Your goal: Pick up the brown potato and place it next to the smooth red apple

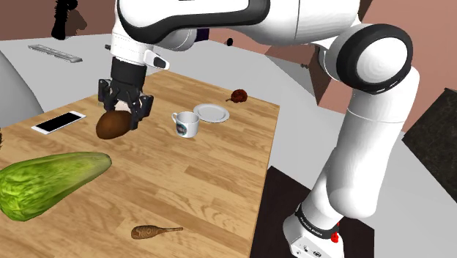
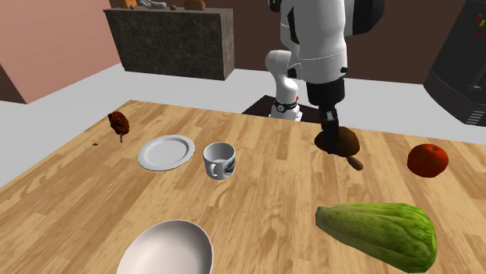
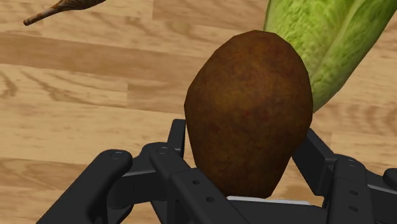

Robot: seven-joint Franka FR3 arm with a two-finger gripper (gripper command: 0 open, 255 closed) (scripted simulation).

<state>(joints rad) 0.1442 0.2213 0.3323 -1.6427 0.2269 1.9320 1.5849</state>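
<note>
In the second exterior view, a small dark red thing [image 2: 118, 121] lies at the far left of the wooden tabletop [image 2: 265, 202]. Right of it sits a white plate [image 2: 166, 152], with a pale bowl [image 2: 165, 251] nearer the camera. A white mug [image 2: 220, 161] stands just beside the plate.

Right of the middle, the gripper [image 2: 333, 134] comes straight down onto the brown potato [image 2: 346, 142]. From the wrist view, the black fingers [image 3: 316, 156] press against the potato's two sides, so they are closed on it and hold it. The potato is held well above the tabletop. A large green vegetable [image 2: 378, 233] lies to the right and nearer the camera. The red apple [image 2: 427, 159] sits at the far right, with bare tabletop between it and the potato.

I judge the grasp to be made and the potato already lifted, so the step in hand is the carry to the apple. The next move calls for a sideways carry toward the second exterior view's right. The path should stay on the far side of the green vegetable. The potato should come down just beside the apple without knocking it, since a round apple would likely roll. The fingers should open only once the potato rests on the tabletop.
</note>
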